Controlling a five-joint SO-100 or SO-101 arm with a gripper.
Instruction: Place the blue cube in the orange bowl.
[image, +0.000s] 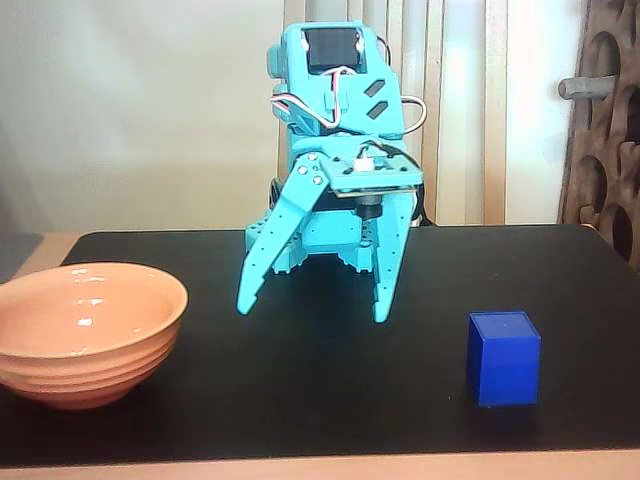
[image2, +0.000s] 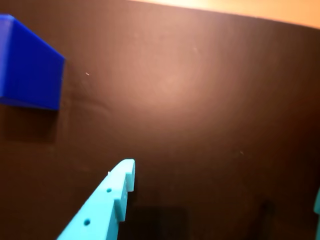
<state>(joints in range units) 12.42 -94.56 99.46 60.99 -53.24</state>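
On the black mat (image: 330, 400) covering the desk, toward the right of the fixed view, the blue cube (image: 503, 358) is seen standing flat on one face. It is a small, solid, deep-blue block with smooth matte sides and crisp edges, its top face a shade lighter than its front. At the far left of the same view the orange bowl (image: 85, 332) is set upright, glossy and peach-toned, with horizontal ridges around its outer wall; it is much wider than the cube, and its left edge is cut off by the frame. Cube and bowl are well apart.

Between them, further back, the turquoise arm is folded down with the pincer (image: 312, 306) pointing at the mat. The jaws are spread wide, and nothing is held or touched between them; whether the tips rest on the mat or hang just above it cannot be told.

From the wrist view, the cube (image2: 30, 62) is shown only in part, cropped at the upper left corner. One turquoise finger (image2: 107, 202) is seen rising from the bottom edge, while the other is reduced to a sliver at the right border. A strip of pale desk (image2: 280, 11) is visible beyond the mat's far edge.
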